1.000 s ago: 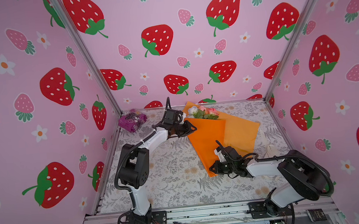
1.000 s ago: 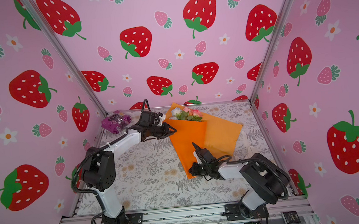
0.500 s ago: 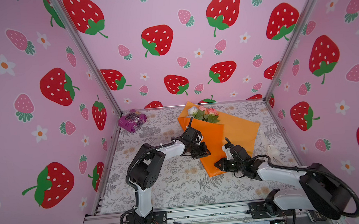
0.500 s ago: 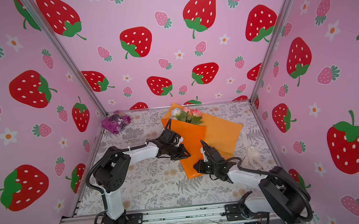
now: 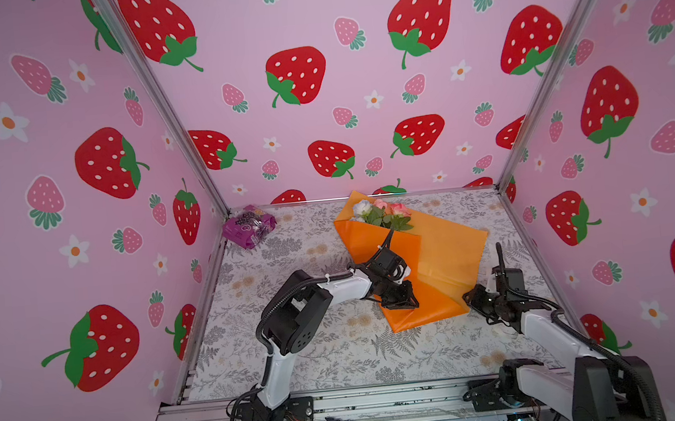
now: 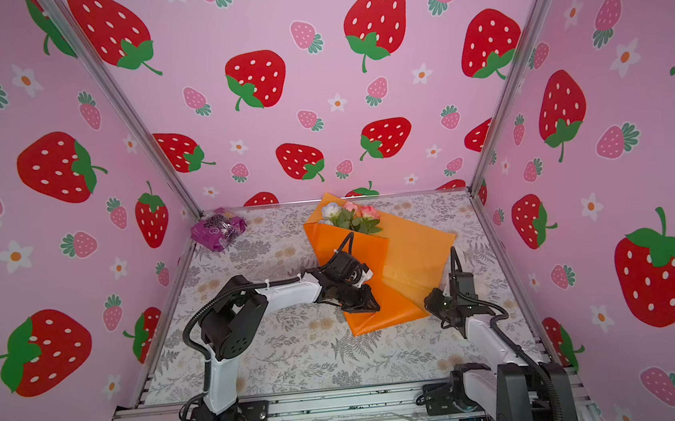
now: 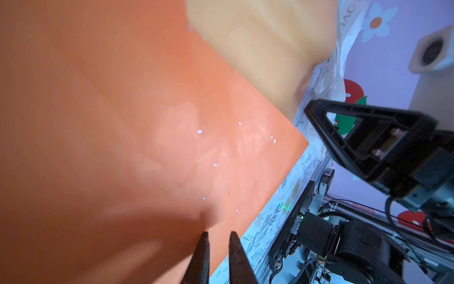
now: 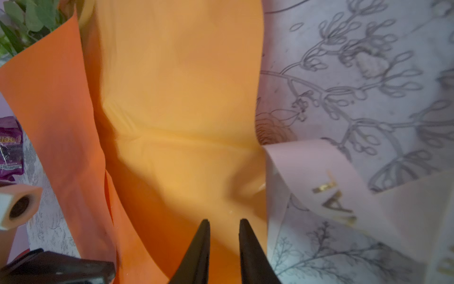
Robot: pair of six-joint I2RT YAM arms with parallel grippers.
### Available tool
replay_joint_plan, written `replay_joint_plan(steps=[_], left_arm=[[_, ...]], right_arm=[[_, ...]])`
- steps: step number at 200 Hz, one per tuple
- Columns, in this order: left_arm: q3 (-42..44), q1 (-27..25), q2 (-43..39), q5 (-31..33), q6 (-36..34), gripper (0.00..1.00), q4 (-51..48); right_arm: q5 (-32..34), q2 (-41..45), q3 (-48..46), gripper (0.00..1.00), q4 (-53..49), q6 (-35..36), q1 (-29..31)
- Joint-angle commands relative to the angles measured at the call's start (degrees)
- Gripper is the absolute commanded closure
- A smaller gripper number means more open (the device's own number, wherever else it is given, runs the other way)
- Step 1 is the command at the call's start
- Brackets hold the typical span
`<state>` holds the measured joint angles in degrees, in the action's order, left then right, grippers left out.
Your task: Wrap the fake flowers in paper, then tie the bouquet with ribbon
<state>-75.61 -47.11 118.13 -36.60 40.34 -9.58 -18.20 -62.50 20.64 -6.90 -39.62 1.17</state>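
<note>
Well, the left tool (image 7: pixel 218 237) had swept down from the far, flower end onto the near half of the bright orange wrapping paper (image 5: pixel 444 260). Its jaws stood a narrow slit apart with nothing seen between them, tips pressed on the folded left flap. The right tool (image 8: pixel 224 222) had backed off the paper's near tip to its near right corner, jaws apart and empty.

The small white and pink fake roses (image 5: pixel 382 214) poked from the wrap's far end, close to the far wall. So the left fold looked pinned, the right flap lay flat, and no tying had begun. A pale pink ribbon with gold letters (image 8: pixel 319 172) waited just right of the paper.

Room was tight by the right wall. The floral worktop (image 5: pixel 361 355) lay open near and left, with the crinkly purple packet (image 5: pixel 249 226) well apart in the far left corner.
</note>
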Motion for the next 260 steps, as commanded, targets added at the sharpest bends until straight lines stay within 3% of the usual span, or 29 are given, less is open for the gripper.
replay_joint_plan(steps=[1,100,226,260], left_arm=[[-3.0,-0.4,2.2,-2.0,-1.0,0.83,-2.7],[-2.2,-1.4,5.4,-5.3,-3.1,0.87,-4.0],[-2.1,-1.4,5.8,-3.2,-4.7,0.9,-5.1],[-2.1,-1.4,5.9,-3.5,-4.6,0.9,-5.0]], right_arm=[[-5.9,-2.3,2.5,0.72,-0.5,5.3,-2.4],[-6.4,-11.2,6.4,0.57,2.1,10.1,-5.5],[-8.6,-20.7,14.8,0.51,3.4,14.8,-12.0],[-13.5,-22.9,14.5,0.51,7.0,15.3,-12.7]])
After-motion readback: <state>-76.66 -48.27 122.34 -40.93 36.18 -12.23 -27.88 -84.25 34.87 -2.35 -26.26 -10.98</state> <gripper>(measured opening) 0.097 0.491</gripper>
